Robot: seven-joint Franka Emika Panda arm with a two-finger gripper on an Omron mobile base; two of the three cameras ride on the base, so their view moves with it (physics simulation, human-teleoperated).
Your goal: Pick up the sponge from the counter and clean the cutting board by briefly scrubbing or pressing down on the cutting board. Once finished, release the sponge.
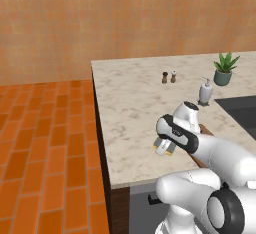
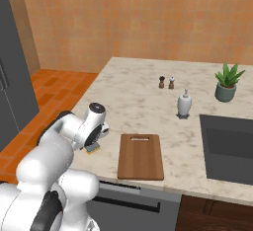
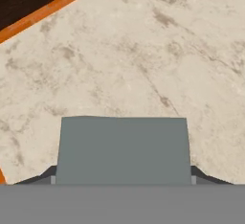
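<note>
I'm looking at a beige marble counter [image 2: 138,101] against an orange tiled wall, with brick-coloured floor off to the left. The dark sink [image 2: 232,148] sunk into the counter's right side holds nothing I can make out. One green plant sits in one grey-green pot [image 2: 225,93] behind the sink. I count two small shakers [image 2: 166,82] side by side, one white soap bottle [image 2: 184,103], one cutting board [image 2: 141,156] and one sponge [image 3: 123,149]. The board lies flat near the front edge with nothing on it. The sponge is just left of the board, down at the counter, its grey-blue face large in the hand view with a dark fingertip [image 3: 206,178] at each side. The gripper [image 1: 164,147] straddles it; whether the fingers are actually clamped on it, I cannot tell.
</note>
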